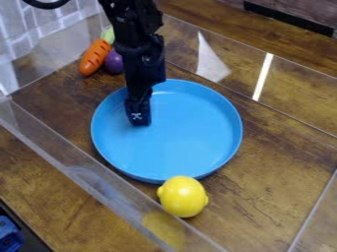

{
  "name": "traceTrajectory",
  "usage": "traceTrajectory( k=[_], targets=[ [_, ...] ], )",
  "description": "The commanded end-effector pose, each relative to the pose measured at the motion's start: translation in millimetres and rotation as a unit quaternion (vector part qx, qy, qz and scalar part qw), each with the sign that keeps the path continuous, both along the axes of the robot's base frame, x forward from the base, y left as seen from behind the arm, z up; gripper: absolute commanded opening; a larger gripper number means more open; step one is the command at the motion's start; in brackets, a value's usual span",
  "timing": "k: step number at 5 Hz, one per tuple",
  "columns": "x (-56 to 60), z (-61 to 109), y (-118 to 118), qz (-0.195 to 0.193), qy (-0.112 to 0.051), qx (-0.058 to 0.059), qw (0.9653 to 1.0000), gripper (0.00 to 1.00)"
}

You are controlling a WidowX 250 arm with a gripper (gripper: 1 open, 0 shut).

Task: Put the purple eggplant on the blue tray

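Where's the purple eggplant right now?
In the camera view, the purple eggplant is near the top, left of the middle, between the orange carrot and the black robot arm, beyond the blue tray.

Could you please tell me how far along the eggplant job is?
Nothing looks done yet: the purple eggplant is off the blue tray, beside the orange carrot. Nothing appears in hand; the gripper is over the tray. Left to do: grasp the eggplant, carry it over and set it on the tray.
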State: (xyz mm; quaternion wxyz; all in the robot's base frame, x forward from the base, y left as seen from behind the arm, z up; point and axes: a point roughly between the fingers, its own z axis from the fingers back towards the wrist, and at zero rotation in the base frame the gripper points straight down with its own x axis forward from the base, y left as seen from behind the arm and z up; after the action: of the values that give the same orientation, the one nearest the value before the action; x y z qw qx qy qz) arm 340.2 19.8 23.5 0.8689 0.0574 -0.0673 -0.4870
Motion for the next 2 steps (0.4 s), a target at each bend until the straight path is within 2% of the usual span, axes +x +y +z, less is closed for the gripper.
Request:
traceTrajectory(
  k=[1,2],
  targets=[
    [4.7,10.7,-3.4,-0.005,-0.015,0.008,0.9998,1.0],
    [8.6,16.2,-1.5,-0.001,-0.026,0.013,0.9996,1.0]
  ],
)
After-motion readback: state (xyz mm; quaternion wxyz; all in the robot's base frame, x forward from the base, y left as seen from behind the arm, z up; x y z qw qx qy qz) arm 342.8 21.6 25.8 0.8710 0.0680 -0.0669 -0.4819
